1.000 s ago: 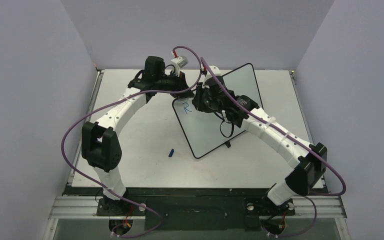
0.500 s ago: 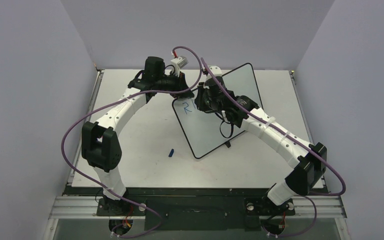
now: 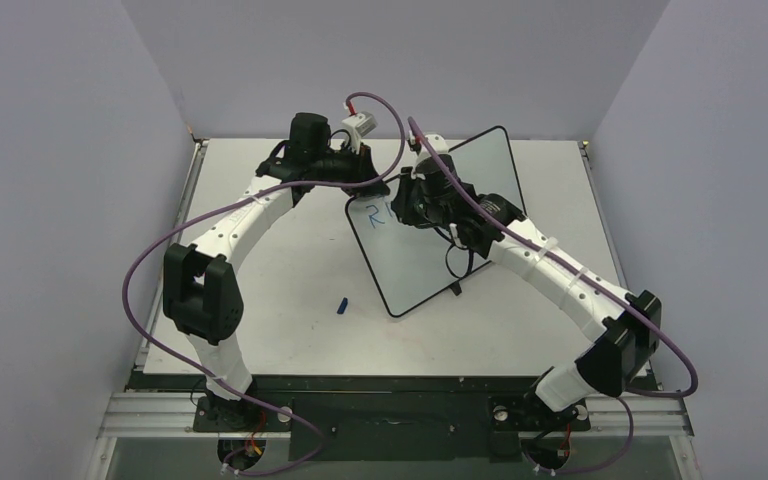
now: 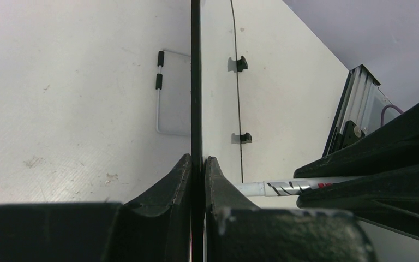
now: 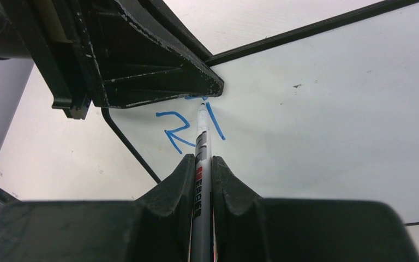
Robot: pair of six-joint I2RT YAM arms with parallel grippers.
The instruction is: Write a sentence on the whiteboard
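The whiteboard (image 3: 430,250) lies tilted at the table's middle, white with a thin black frame. My left gripper (image 3: 360,190) is shut on its top left edge; the left wrist view shows the frame (image 4: 196,82) edge-on between its fingers (image 4: 174,185). My right gripper (image 3: 400,205) is shut on a white marker (image 5: 203,147), whose tip touches the board (image 5: 333,120). The sentence (image 5: 188,128) is blue strokes reading "R" and "i" near the top left corner, also seen from above (image 3: 378,212). The marker shows in the left wrist view (image 4: 283,187).
A small blue marker cap (image 3: 342,305) lies on the table left of the board. The board's black feet (image 4: 241,64) and wire stand (image 4: 160,93) show in the left wrist view. Grey walls close in the table on three sides.
Blue writing has grown from a whole "R" to "R" plus a stroke. My right gripper with the marker shifted slightly right along the board. The left arm stayed put.
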